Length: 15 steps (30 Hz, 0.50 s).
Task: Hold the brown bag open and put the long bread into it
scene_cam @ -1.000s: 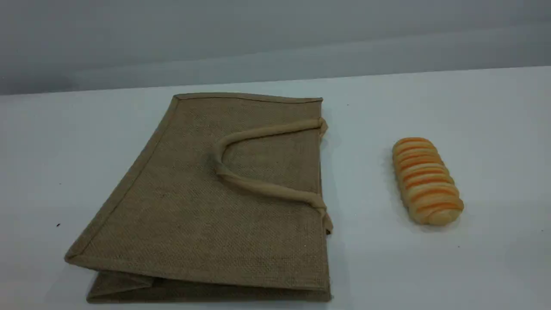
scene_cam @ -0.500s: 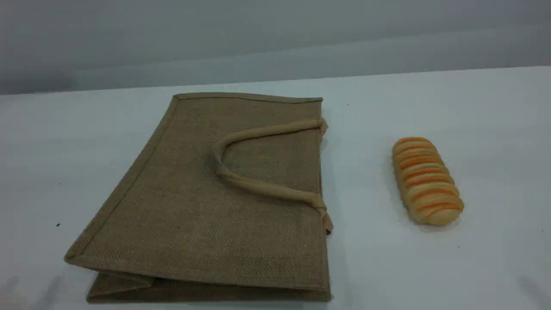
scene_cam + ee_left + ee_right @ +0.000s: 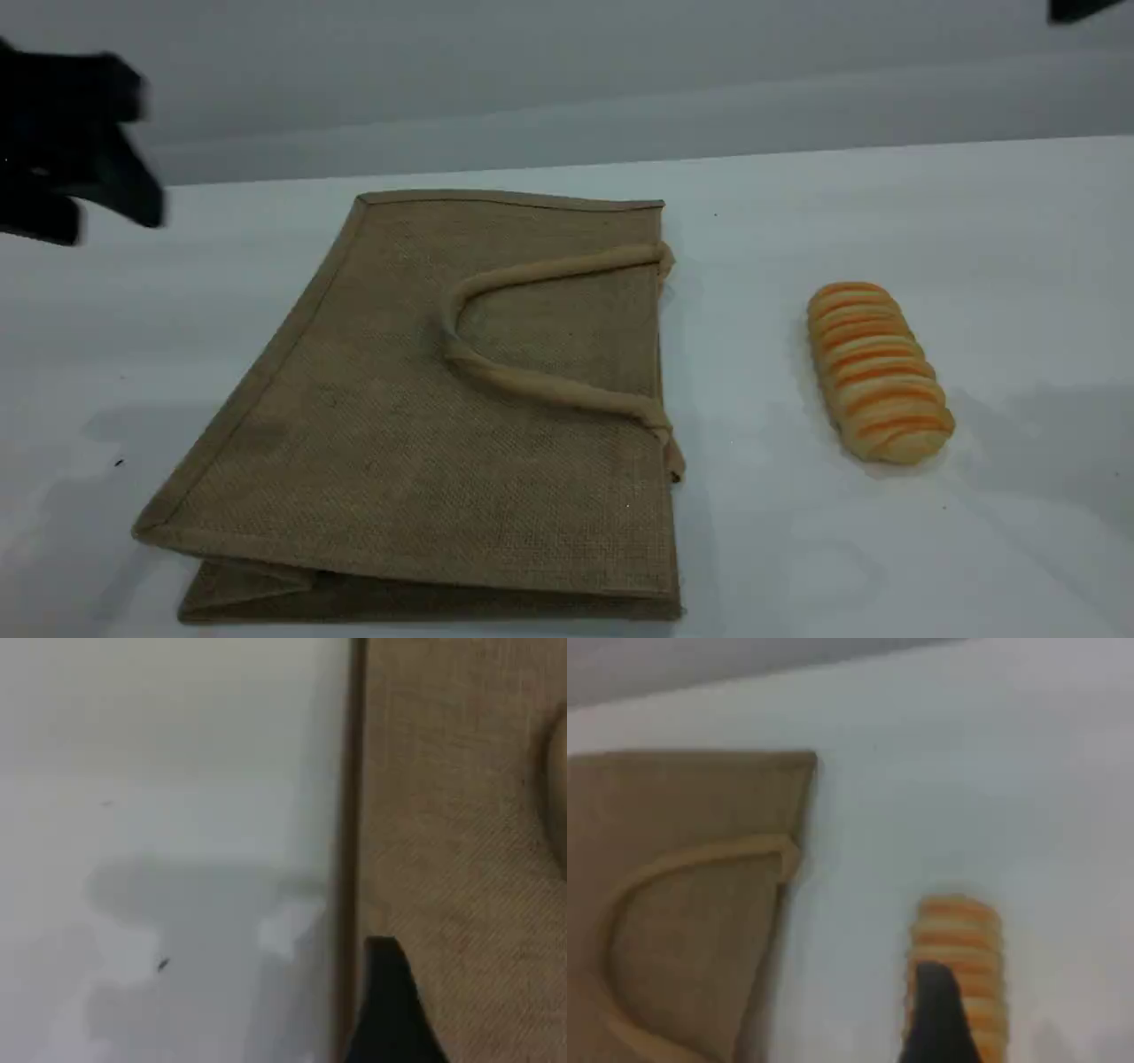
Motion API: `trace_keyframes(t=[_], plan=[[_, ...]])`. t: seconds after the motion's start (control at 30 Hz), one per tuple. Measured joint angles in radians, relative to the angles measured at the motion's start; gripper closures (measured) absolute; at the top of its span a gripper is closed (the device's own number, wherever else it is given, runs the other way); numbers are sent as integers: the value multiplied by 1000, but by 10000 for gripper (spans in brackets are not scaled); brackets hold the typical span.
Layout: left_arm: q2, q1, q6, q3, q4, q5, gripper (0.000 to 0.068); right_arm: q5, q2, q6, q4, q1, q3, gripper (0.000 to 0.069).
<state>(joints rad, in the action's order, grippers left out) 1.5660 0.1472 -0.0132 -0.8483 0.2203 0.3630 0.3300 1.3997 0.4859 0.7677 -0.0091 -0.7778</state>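
Observation:
The brown bag point(image 3: 425, 425) lies flat on the white table, mouth edge toward the right, with a beige loop handle point(image 3: 532, 385) folded back on top. To its right, apart from it, lies the long bread point(image 3: 877, 372), a striped orange-yellow loaf. My left gripper point(image 3: 97, 155) hovers blurred at the upper left, beyond the bag's far left corner, open and holding nothing. The left wrist view shows one fingertip point(image 3: 390, 1010) over the bag's edge point(image 3: 350, 815). In the right wrist view one fingertip point(image 3: 939, 1019) overlaps the bread point(image 3: 961, 926). Only a dark sliver of the right arm point(image 3: 1076, 9) shows.
The white table point(image 3: 974, 221) stretches around both things, with a grey wall behind. A tiny dark speck point(image 3: 119, 462) lies left of the bag. Arm shadows fall on the table at the left and right.
My left gripper has come into the scene view at the upper left and a sliver of the right arm at the top right. Bag and bread have not moved.

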Motion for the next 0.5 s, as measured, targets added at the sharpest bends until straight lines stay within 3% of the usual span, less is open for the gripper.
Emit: trace_keyframes(t=[0.23, 0.5], plan=[[217, 76, 1, -172, 26, 30, 267, -73, 123, 21, -3, 0, -1, 265], [436, 140, 1, -363, 26, 64, 267, -72, 202, 49, 2, 0, -64, 265]])
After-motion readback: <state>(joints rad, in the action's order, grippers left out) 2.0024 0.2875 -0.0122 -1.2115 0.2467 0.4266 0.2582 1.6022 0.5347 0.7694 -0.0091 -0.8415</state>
